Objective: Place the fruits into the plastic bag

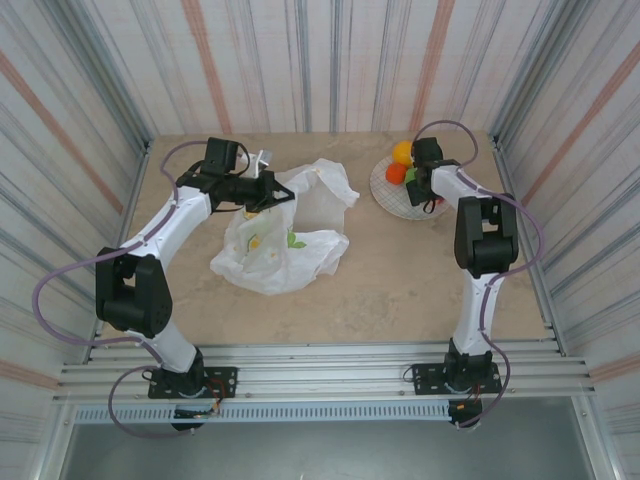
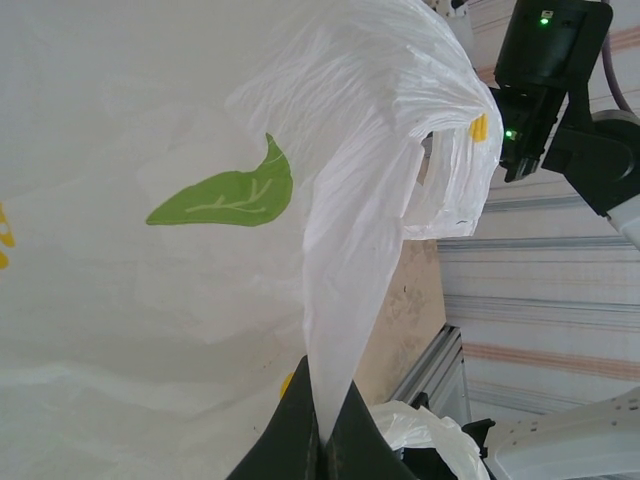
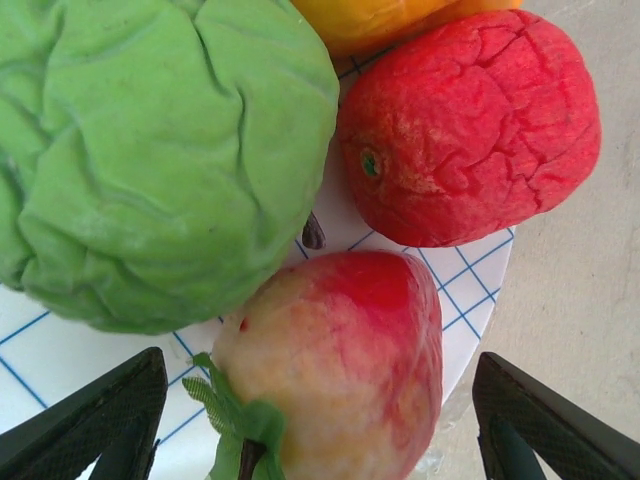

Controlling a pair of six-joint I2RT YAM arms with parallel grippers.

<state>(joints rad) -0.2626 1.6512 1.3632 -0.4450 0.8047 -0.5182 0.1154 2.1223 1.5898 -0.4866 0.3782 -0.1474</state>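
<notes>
Nothing legible shows, not even on the plastic bag (image 1: 283, 255).

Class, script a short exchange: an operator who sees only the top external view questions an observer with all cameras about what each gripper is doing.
Operator: Has the left gripper really got the plastic bag?
Observer: Yes. The left wrist view shows its jaws shut on a stretched fold of it.
Operator: What is the right gripper over?
Observer: Its open fingers straddle a red-and-cream fruit lying on the checked plate.
</notes>
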